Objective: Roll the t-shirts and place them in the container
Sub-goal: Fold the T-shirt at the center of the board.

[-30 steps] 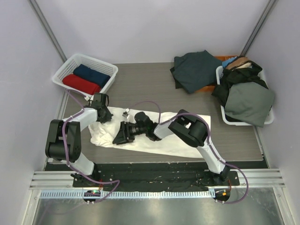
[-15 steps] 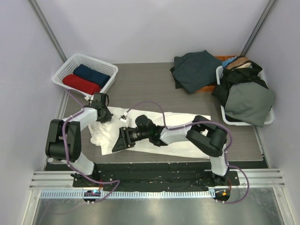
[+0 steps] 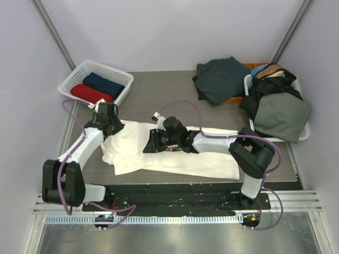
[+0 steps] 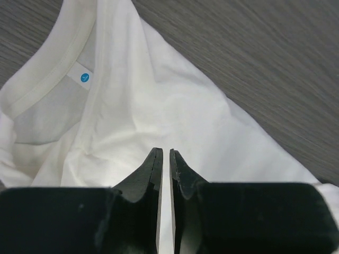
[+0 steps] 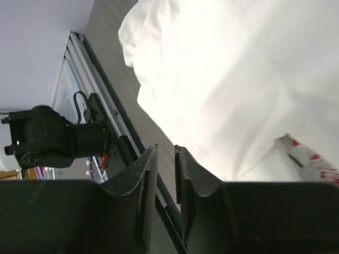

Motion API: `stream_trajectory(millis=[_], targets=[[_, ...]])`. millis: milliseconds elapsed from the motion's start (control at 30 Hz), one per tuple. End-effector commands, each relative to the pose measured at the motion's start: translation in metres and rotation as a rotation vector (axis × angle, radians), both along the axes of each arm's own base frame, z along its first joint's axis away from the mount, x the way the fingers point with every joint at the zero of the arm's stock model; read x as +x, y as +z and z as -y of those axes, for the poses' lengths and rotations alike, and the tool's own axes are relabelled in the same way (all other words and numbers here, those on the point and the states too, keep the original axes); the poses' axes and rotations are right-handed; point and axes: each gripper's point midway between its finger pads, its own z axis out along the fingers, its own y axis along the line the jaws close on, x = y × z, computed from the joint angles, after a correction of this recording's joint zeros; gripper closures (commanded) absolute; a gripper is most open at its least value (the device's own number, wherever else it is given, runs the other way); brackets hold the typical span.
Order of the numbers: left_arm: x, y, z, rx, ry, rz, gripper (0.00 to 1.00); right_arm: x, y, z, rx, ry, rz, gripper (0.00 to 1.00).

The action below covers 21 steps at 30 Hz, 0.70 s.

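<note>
The cream-white t-shirt (image 3: 185, 161) is lying rumpled and unrolled on the grey wood-grain bench (image 3: 159, 95), between the arms. The left gripper (image 4: 164, 159) and right gripper (image 5: 165, 153) are hovering at it, each narrowly parted and gripping nothing visible. Pinching only one layer is likely risking a bunched, lopsided roll. Pale lilac walls are enclosing the bench, and a white lattice basket (image 3: 74, 79) is sitting at the far left.

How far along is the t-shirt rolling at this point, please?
Done: a red roll and a navy roll lie in the white basket. In hand: the left gripper and right gripper are at the cream-white shirt, spread out, not yet rolled. Left: the dark garments heaped at far right.
</note>
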Motion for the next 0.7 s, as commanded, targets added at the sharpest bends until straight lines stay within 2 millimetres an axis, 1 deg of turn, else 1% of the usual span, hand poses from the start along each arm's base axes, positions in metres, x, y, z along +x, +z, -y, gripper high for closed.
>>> stream_trajectory(millis=[0,33,67,100,133,167,200,233,267,300,333,367,400,433,500,533,567,667], targets=[[-0.019,0.016,-0.006,-0.003,0.042,0.039,0.89,0.031,0.019,0.005,0.049,-0.053,0.041,0.8],[-0.021,0.017,-0.004,-0.02,0.046,0.049,0.92,0.035,0.021,0.002,0.059,-0.05,0.031,0.85],[-0.021,0.019,-0.002,-0.039,0.04,0.07,0.98,0.035,0.018,-0.002,0.057,-0.041,0.008,0.9],[-0.025,0.014,0.003,-0.062,0.028,0.064,1.0,0.042,0.016,-0.012,0.056,-0.031,0.001,0.97],[-0.032,0.002,0.004,-0.07,0.031,0.041,1.0,0.039,0.015,-0.017,0.064,-0.004,-0.022,0.99],[-0.031,-0.003,0.004,-0.081,0.04,0.048,1.0,0.04,0.018,-0.024,0.091,0.004,-0.042,0.99],[-0.033,-0.01,0.004,-0.085,0.044,0.04,1.0,0.046,0.024,-0.03,0.112,0.005,-0.049,0.99],[-0.036,-0.02,0.002,-0.079,0.055,0.025,1.0,0.047,0.009,-0.034,0.102,0.014,-0.084,0.99],[-0.034,-0.024,0.002,-0.082,0.061,0.028,1.0,0.051,0.013,-0.039,0.133,0.019,-0.081,0.99],[-0.034,-0.034,0.002,-0.075,0.058,0.001,1.0,0.055,0.012,-0.042,0.155,0.014,-0.118,0.99],[-0.033,-0.04,0.0,-0.071,0.068,-0.014,1.0,0.057,0.001,-0.043,0.154,0.013,-0.148,0.99],[-0.031,-0.045,-0.001,-0.069,0.075,-0.027,1.0,0.063,-0.002,-0.044,0.169,0.003,-0.158,0.99],[-0.032,-0.058,-0.008,-0.069,0.106,-0.074,1.0,0.065,-0.005,-0.043,0.176,-0.006,-0.19,0.99],[-0.031,-0.063,-0.01,-0.077,0.117,-0.09,1.0,0.071,-0.011,-0.04,0.181,-0.02,-0.207,0.99],[-0.031,-0.074,-0.018,-0.084,0.149,-0.122,1.0,0.073,-0.035,-0.035,0.163,-0.036,-0.245,0.99],[-0.031,-0.076,-0.02,-0.088,0.157,-0.121,1.0,0.075,-0.045,-0.033,0.147,-0.041,-0.258,0.99],[-0.031,-0.079,-0.02,-0.089,0.161,-0.113,1.0,0.073,-0.065,-0.03,0.102,-0.05,-0.297,0.99],[-0.031,-0.082,-0.025,-0.074,0.187,-0.112,1.0,0.074,-0.089,-0.024,0.045,-0.069,-0.327,0.99]])
